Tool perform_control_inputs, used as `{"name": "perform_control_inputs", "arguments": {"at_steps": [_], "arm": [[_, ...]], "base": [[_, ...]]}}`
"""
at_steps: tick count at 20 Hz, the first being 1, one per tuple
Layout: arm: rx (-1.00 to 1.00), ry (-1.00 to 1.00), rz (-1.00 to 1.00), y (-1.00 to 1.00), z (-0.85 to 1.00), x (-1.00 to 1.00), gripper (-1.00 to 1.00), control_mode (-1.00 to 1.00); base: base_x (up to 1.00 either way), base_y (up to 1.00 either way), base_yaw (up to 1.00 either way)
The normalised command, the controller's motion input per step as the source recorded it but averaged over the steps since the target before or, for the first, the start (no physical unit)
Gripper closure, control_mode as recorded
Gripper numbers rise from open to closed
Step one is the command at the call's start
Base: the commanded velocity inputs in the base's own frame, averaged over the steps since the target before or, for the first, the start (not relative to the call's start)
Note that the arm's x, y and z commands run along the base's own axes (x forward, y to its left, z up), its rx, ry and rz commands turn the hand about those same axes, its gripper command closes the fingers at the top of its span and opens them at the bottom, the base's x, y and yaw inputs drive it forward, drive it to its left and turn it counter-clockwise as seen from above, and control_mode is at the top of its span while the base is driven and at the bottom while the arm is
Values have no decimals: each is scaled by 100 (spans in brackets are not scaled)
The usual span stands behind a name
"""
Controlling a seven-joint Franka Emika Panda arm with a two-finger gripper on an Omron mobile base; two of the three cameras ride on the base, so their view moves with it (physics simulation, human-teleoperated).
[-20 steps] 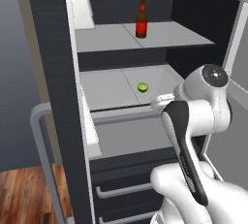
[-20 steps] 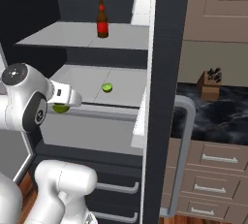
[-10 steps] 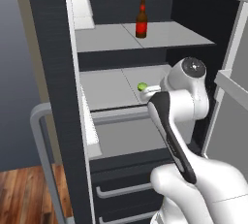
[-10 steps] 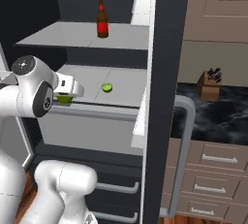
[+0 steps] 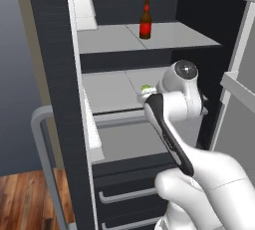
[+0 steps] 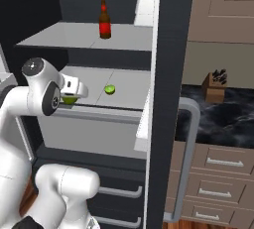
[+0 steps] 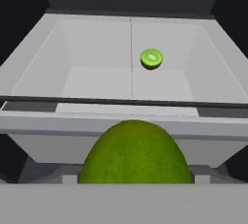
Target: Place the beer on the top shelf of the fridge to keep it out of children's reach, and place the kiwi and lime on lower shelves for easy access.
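Observation:
The beer (image 6: 104, 21) stands upright on the top shelf (image 6: 59, 37) of the open fridge (image 6: 168, 49), also seen as the beer (image 5: 145, 21) on the top shelf (image 5: 104, 37). One level down, the kiwi (image 7: 151, 58) lies cut face up on a lower shelf (image 7: 101, 80), right of its centre seam; from the right base it is the kiwi (image 6: 109, 89). My gripper (image 6: 72, 94) is shut on the lime (image 6: 68, 100), which hangs at that shelf's front edge, left of the kiwi. The lime (image 7: 134, 152) bulks large and close in the hand view, hiding the fingertips.
White door bins (image 5: 82, 10) line the open fridge door (image 5: 55, 99), whose grey bar handle (image 5: 42, 159) is at the left. Dark drawers (image 6: 119, 191) sit under the shelves. A taupe counter unit with a knife block (image 6: 216, 84) stands to the right of the fridge.
My arm has swung toward the fridge, carrying the lime from below the shelf front up to its front edge. Beer and kiwi have not moved.

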Motion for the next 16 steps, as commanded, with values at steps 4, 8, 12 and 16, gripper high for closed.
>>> {"name": "perform_control_inputs", "arguments": {"at_steps": [4, 8, 12, 16], "arm": [[0, -1, 0, 13, -23, 38, 100, -100], [0, 0, 0, 10, -16, 42, 100, -100], [0, 0, 0, 21, -16, 53, 100, -100], [0, 0, 0, 23, -17, 52, 100, -100]], "base": [[0, 0, 0], [0, 0, 0], [0, 0, 0], [0, 0, 0]]}}
